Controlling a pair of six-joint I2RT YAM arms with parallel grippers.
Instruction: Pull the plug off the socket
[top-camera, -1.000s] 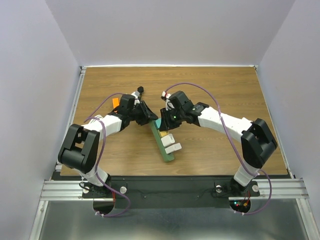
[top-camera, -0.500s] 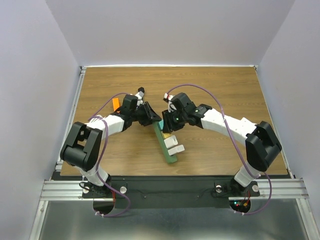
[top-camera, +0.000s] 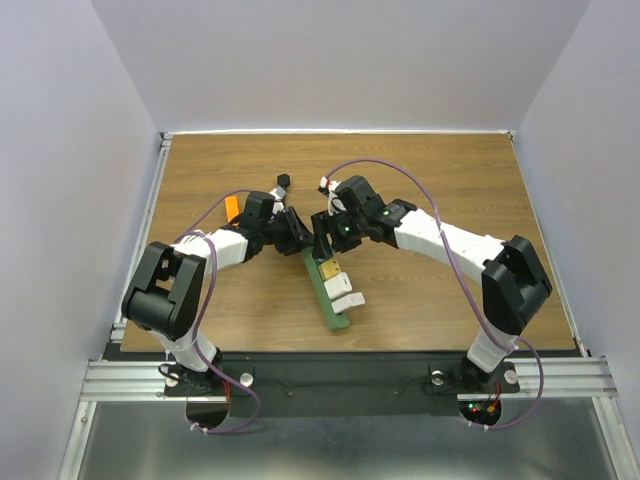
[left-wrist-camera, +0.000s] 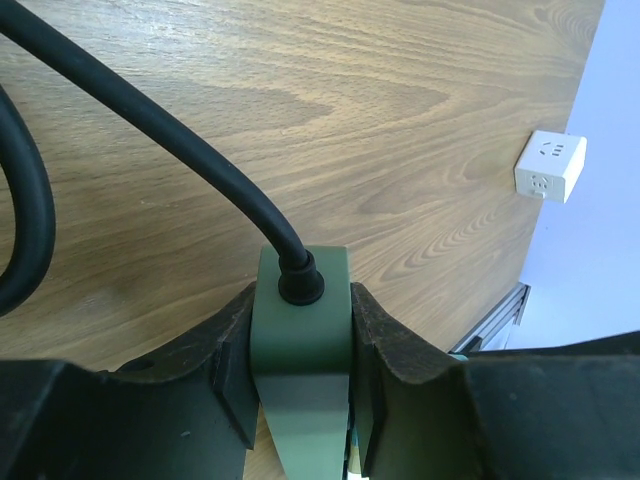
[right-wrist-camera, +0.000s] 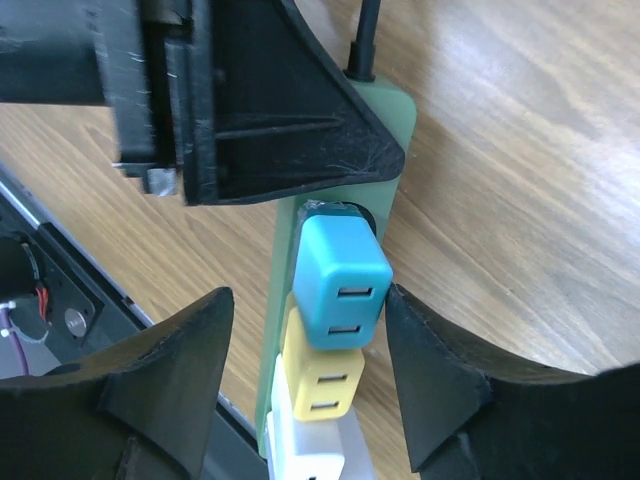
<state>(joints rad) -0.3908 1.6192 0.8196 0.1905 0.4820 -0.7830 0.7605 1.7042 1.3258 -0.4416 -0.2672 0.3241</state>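
The socket, a dark-green power strip, lies slanted at the table's near middle. A blue plug, a yellow plug and two white plugs sit in a row on it. My left gripper is shut on the strip's far end, where the black cord comes out. My right gripper is open and straddles the blue plug. Its right finger touches the plug's side, and its left finger stands apart. In the top view the right gripper hides the blue plug.
A white adapter cube shows at the right edge of the left wrist view. A small orange object lies beside the left arm. The table's metal front rail runs just below the strip's near end.
My right gripper has opened and now covers the blue plug. The strip has shifted slightly, and the left gripper still holds its far end.
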